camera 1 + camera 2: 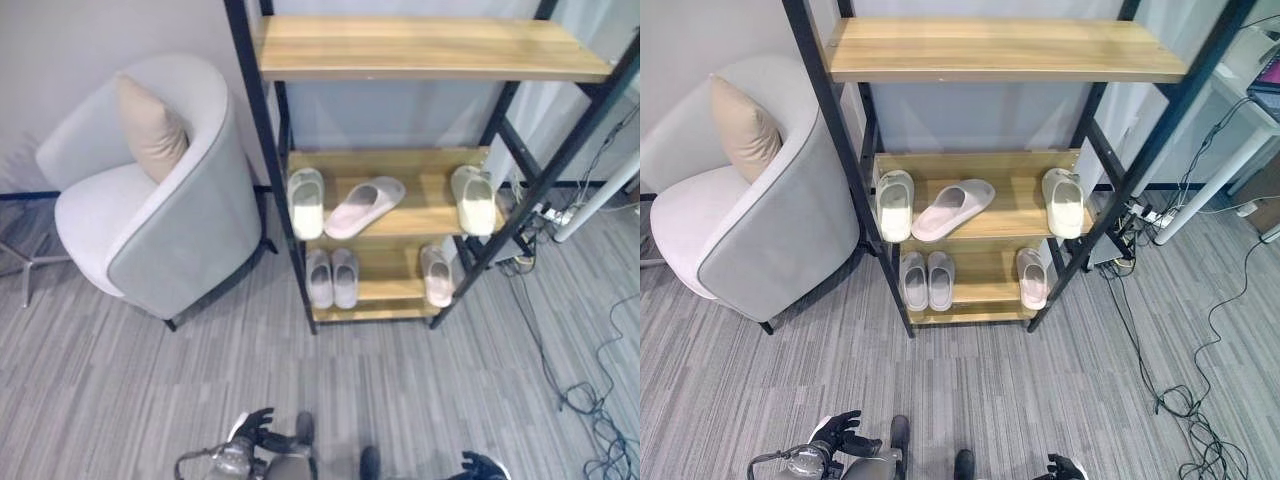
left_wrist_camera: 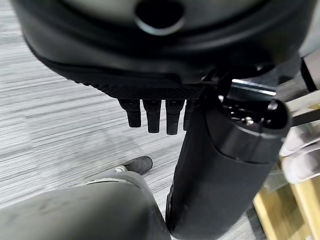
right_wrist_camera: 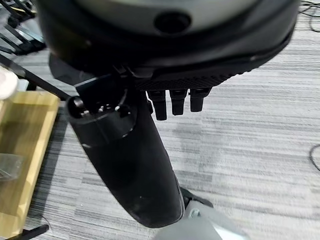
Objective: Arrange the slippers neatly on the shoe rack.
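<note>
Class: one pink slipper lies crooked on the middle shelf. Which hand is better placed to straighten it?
Probably the left hand: the crooked pink slipper lies left of the shelf's centre, on that hand's side. The right hand hangs further right. Both hang low, empty.

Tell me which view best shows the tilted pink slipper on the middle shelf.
The right eye view: the pink slipper lies whole and angled, nearer the picture's centre. The left eye view shows it just as fully. The left wrist view catches pale slipper edges by the rack; which slippers, I cannot tell.

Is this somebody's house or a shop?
Probably a home-style room or office lounge: a grey armchair with a cushion, a wooden shoe rack holding slippers, and striped grey carpet.
</note>
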Motion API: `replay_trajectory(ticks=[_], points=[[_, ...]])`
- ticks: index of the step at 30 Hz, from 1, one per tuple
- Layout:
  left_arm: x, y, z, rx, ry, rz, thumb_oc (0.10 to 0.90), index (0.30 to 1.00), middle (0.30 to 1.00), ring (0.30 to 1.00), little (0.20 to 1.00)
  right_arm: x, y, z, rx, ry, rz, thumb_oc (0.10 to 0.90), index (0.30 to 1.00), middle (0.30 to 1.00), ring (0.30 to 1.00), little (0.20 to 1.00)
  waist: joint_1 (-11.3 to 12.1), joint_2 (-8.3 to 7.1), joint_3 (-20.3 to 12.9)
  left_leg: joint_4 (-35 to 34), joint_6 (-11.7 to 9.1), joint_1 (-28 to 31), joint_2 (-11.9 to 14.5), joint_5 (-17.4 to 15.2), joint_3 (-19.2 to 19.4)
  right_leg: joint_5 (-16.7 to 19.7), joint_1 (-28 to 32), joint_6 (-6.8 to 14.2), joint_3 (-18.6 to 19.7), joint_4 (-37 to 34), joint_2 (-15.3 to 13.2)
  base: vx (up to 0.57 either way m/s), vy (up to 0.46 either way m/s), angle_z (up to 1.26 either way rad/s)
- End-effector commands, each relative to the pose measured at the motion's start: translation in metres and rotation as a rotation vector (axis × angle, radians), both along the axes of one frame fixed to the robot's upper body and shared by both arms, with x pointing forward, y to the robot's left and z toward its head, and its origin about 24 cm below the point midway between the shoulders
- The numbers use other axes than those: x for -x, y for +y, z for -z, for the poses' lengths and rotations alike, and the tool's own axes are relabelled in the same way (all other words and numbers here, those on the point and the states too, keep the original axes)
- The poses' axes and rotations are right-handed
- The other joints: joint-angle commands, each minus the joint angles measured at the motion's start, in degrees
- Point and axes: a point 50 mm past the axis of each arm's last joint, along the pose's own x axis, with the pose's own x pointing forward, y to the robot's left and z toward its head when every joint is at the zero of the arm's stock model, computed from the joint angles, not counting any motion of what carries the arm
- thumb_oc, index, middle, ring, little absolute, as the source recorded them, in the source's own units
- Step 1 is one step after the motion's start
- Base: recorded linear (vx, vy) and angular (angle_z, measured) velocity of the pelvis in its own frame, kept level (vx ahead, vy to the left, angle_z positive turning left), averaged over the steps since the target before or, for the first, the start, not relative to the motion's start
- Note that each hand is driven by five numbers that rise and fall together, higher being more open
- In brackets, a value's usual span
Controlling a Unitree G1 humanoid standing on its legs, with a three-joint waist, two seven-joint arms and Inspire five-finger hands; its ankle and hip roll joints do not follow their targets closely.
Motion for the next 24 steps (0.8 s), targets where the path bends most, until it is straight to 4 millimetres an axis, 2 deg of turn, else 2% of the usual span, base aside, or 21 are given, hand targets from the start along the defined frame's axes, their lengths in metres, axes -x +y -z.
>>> replay_trajectory(ticks=[1,2,3,4,5,6,7,8,9,11,12,15,18,22,24], points=[[0.033,0.008,0.010,-0.048,0.089,0.020,0.800,0.900,0.900,0.900,0.900,0.002,-0.011,-0.004,0.027,-0.033,0.005,0.800,0.900,0.900,0.900,0.900,2.37,-2.39,-2.76,5.27,3.96,-2.60,-3.32,-1.95,0.98,-9.79,5.13,5.58,5.11,6.92,1.64,0.36,0.137,-0.79],[0.036,0.010,0.010,-0.051,0.097,0.009,0.800,0.900,0.900,0.900,0.900,0.004,-0.009,-0.003,0.022,-0.023,-0.004,0.800,0.900,0.900,0.900,0.900,2.56,-2.62,-3.67,4.34,4.90,-0.48,-3.70,-2.80,1.15,-9.35,4.29,7.12,4.58,11.77,0.59,0.15,0.067,-0.71],[0.036,0.010,0.010,-0.051,0.097,0.009,0.800,0.900,0.900,0.900,0.900,0.004,-0.009,-0.003,0.022,-0.022,-0.004,0.800,0.900,0.900,0.900,0.900,2.60,-2.67,-3.63,4.29,4.93,-0.39,-3.76,-2.82,1.22,-9.50,4.26,7.15,4.62,11.96,0.52,0.20,0.095,-0.63],[0.036,0.011,0.010,-0.050,0.097,0.005,0.800,0.900,0.900,0.900,0.900,0.001,-0.008,-0.003,0.021,-0.027,-0.016,0.800,0.900,0.900,0.900,0.900,2.67,-2.51,-3.73,3.91,5.60,0.96,-3.81,-3.52,1.30,-8.37,2.43,8.50,3.85,16.66,-0.33,0.11,0.054,-0.40],[0.032,0.013,0.009,-0.052,0.087,0.001,0.800,0.900,0.900,0.900,0.900,-0.003,-0.007,-0.004,0.016,-0.037,-0.028,0.800,0.900,0.900,0.900,0.900,2.39,-2.28,-3.51,3.72,6.23,2.05,-3.79,-4.07,1.31,-6.12,-0.27,9.82,3.56,21.80,-1.07,0.19,0.075,-0.29],[0.027,0.016,0.006,-0.059,0.071,0.000,0.800,0.900,0.900,0.900,0.900,-0.009,-0.005,-0.005,0.012,-0.053,-0.037,0.800,0.900,0.900,0.900,0.900,1.65,-1.33,-2.95,3.46,7.07,4.33,-3.42,-5.07,0.59,-2.79,-4.60,11.43,2.85,28.68,-1.69,0.13,0.046,-0.16],[0.027,0.016,0.006,-0.059,0.071,0.000,0.800,0.900,0.900,0.900,0.900,-0.009,-0.005,-0.005,0.012,-0.053,-0.037,0.800,0.900,0.900,0.900,0.900,1.63,-1.39,-2.93,3.48,7.09,4.32,-3.50,-5.10,0.59,-2.96,-4.72,11.45,2.85,28.97,-1.78,0.17,0.025,-0.05],[0.025,0.018,0.005,-0.063,0.063,-0.006,0.800,0.900,0.900,0.900,0.900,-0.012,-0.004,-0.006,0.008,-0.063,-0.037,0.800,0.900,0.900,0.900,0.900,1.24,-0.48,-2.80,2.97,7.28,6.24,-3.03,-5.96,-0.07,-2.36,-7.20,11.38,1.95,30.11,-2.62,0.13,-0.005,0.21],[0.025,0.018,0.005,-0.063,0.061,-0.007,0.800,0.900,0.900,0.900,0.900,-0.012,-0.005,-0.006,0.009,-0.065,-0.038,0.800,0.900,0.900,0.900,0.900,0.91,-0.44,-2.63,2.90,7.36,6.97,-3.19,-6.31,-0.46,-2.96,-7.75,11.20,1.37,30.02,-3.49,0.21,-0.038,0.24],[0.021,0.018,0.004,-0.059,0.050,-0.012,0.800,0.900,0.900,0.900,0.900,-0.017,-0.006,-0.008,0.014,-0.078,-0.039,0.800,0.900,0.900,0.900,0.900,-0.29,0.37,-2.69,2.00,6.88,9.80,-2.52,-7.97,-1.86,-4.64,-10.14,9.77,-0.51,23.71,-6.03,0.27,-0.129,0.27],[0.021,0.018,0.004,-0.059,0.050,-0.012,0.800,0.900,0.900,0.900,0.900,-0.017,-0.006,-0.008,0.014,-0.078,-0.039,0.800,0.900,0.900,0.900,0.900,-0.41,0.39,-2.57,1.99,6.86,9.99,-2.52,-8.07,-1.97,-4.77,-9.92,9.76,-0.63,23.71,-6.04,0.25,-0.148,0.21],[0.023,0.018,0.005,-0.062,0.059,-0.010,0.800,0.900,0.900,0.900,0.900,-0.022,-0.007,-0.009,0.015,-0.085,-0.047,0.800,0.900,0.900,0.900,0.900,-1.96,0.04,-2.35,1.44,5.99,12.30,-2.61,-9.53,-3.83,-1.94,-12.62,10.40,2.66,15.96,-6.99,0.22,-0.171,0.18],[0.025,0.018,0.005,-0.062,0.064,-0.013,0.800,0.900,0.900,0.900,0.900,-0.021,-0.009,-0.010,0.017,-0.084,-0.044,0.800,0.900,0.900,0.900,0.900,-3.17,-0.03,-1.81,1.30,4.94,14.38,-1.95,-10.76,-5.56,-0.18,-13.88,11.41,7.25,14.15,-6.62,0.20,-0.218,0.33],[0.031,0.018,0.007,-0.064,0.084,-0.016,0.800,0.900,0.900,0.900,0.900,-0.015,-0.009,-0.008,0.014,-0.068,-0.038,0.800,0.900,0.900,0.900,0.900,-3.40,-0.40,-2.84,0.52,4.00,15.78,-0.88,-11.02,-6.58,-0.58,-12.14,10.72,7.42,13.01,-6.01,0.15,-0.221,0.34],[0.032,0.016,0.008,-0.059,0.093,-0.011,0.800,0.900,0.900,0.900,0.900,-0.012,-0.012,-0.008,0.017,-0.068,-0.021,0.800,0.900,0.900,0.900,0.900,-3.44,-0.41,-3.29,0.79,1.99,14.80,1.47,-9.82,-7.48,-1.30,-10.73,9.67,5.74,11.40,-4.78,0.10,-0.397,0.31]])
